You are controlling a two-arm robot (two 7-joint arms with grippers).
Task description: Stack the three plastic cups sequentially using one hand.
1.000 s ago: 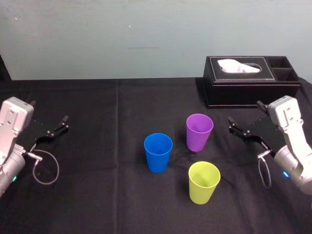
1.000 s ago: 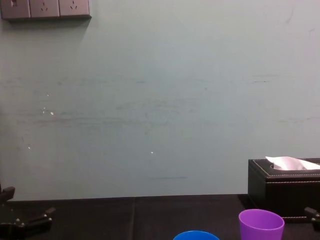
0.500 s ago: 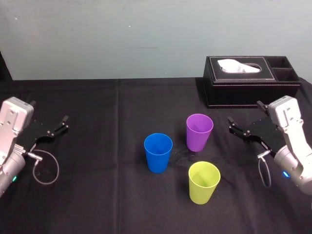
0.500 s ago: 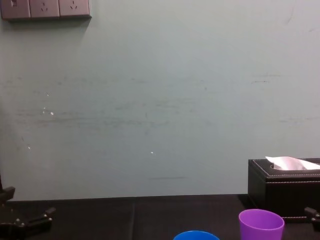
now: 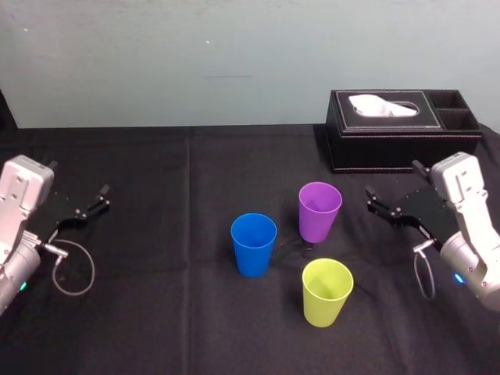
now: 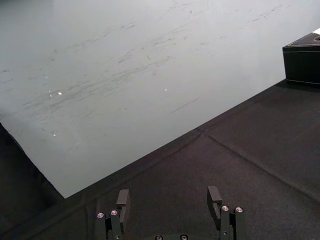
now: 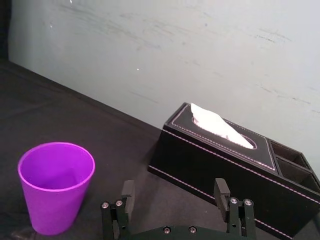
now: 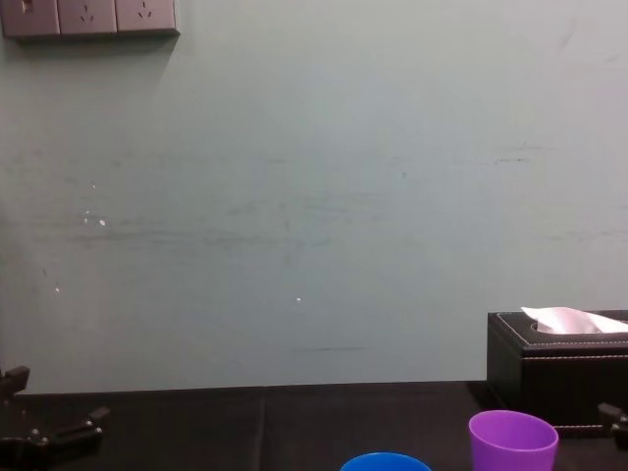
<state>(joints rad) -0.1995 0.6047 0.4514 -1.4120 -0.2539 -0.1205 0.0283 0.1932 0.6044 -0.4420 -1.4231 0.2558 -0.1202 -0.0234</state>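
Three smooth, tapered plastic cups are seen upright, mouths up and apart from one another, around the middle of the black-clothed tabletop (image 5: pixel 156 312): the blue cup (image 5: pixel 253 244) on the left, the purple cup (image 5: pixel 319 212) just right of it and farther back, the yellow-green cup (image 5: pixel 326 292) nearest the front edge. A black tissue box (image 5: pixel 402 129) with a white tissue poking out is set at the far right corner, behind the purple cup. The right gripper (image 7: pixel 173 187) is held near the right edge, fingers spread wide and empty, facing the purple cup, while the left gripper (image 6: pixel 168 195) is parked by the left edge, likewise spread.
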